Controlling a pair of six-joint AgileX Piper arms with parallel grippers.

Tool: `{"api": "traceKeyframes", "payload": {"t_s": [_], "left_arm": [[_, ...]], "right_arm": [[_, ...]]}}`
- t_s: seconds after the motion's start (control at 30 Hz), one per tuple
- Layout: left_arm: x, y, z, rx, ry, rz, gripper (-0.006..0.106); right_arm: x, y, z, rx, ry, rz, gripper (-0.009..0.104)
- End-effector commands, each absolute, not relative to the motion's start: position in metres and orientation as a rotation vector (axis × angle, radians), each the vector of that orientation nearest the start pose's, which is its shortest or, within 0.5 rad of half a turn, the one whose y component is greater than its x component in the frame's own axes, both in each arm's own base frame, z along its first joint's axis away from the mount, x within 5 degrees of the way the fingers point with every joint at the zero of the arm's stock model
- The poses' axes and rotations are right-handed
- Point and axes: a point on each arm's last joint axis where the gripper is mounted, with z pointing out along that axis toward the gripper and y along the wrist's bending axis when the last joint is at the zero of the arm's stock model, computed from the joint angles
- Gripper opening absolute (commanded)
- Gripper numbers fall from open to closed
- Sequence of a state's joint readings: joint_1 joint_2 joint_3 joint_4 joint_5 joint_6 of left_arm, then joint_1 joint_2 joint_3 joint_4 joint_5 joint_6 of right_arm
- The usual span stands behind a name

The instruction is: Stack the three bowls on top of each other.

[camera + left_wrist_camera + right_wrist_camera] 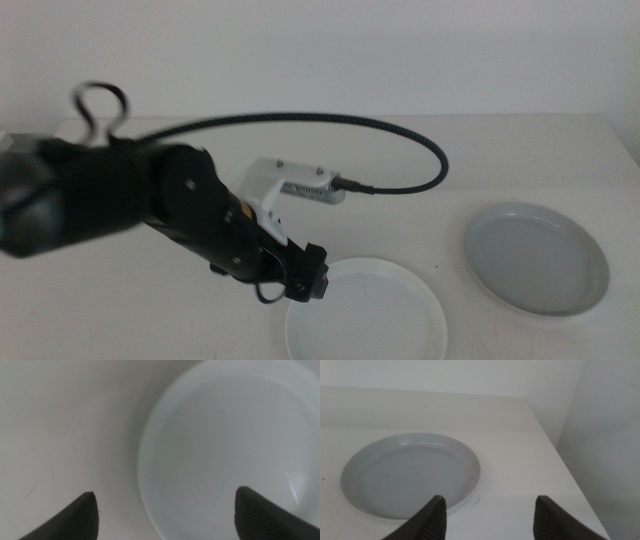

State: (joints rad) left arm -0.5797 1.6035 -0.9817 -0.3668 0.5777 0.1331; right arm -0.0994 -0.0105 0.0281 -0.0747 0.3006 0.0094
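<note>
Whether stacking has begun I cannot tell from these views: the white bowl (365,310) and the grey bowl (536,258) both lie flat, well apart from each other, and nothing rests in either. The mint green bowl is not in any view, so I cannot say where it is. The left gripper (305,280) hangs low at the far-left rim of the white bowl, and its wrist view shows the jaws spread wide with nothing between them, one tip over bare table and the other over the bowl's inside, so that the rim (142,460) lies between them. That could be the set-up for a pinch on the rim or the moment after letting go of it; no contact can be made out. The right gripper (490,515) waits at the right side, out of the middle view; its jaws are also spread and empty, and the near edge of the grey bowl (410,472) lies just before one tip. How much of the stacking is left I cannot tell, but by my judgement the grey bowl must still be stacked.
</note>
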Motion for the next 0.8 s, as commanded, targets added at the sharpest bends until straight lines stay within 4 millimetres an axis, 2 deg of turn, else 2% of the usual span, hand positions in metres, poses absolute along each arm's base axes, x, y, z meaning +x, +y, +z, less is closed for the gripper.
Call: {"api": "traceKeyframes", "payload": {"t_s": [0.0, 0.07, 0.17, 0.33, 0.5, 0.63, 0.77], "left_arm": [[0.245, -0.185, 0.272, 0.692, 2.47, -0.57, 0.105], [0.231, -0.178, 0.301, 0.795, 2.37, -0.57, 0.105], [0.198, -0.157, 0.344, 0.886, 2.198, -0.554, 0.105], [0.145, -0.119, 0.388, 0.915, 2.053, -0.513, 0.105], [0.109, -0.094, 0.407, 0.885, 1.983, -0.49, 0.105], [0.097, -0.085, 0.414, 0.859, 1.942, -0.479, 0.105], [0.095, -0.084, 0.415, 0.855, 1.928, -0.481, 0.105]], "right_arm": [[0.053, -0.008, 0.188, 0.029, 1.688, -0.163, 0.045], [0.053, -0.008, 0.188, 0.029, 1.688, -0.163, 0.045], [0.053, -0.008, 0.188, 0.029, 1.688, -0.163, 0.045], [0.053, -0.008, 0.188, 0.029, 1.688, -0.163, 0.045], [0.053, -0.008, 0.188, 0.029, 1.688, -0.163, 0.045], [0.053, -0.008, 0.188, 0.029, 1.688, -0.163, 0.045], [0.053, -0.008, 0.188, 0.029, 1.688, -0.163, 0.045]]}}
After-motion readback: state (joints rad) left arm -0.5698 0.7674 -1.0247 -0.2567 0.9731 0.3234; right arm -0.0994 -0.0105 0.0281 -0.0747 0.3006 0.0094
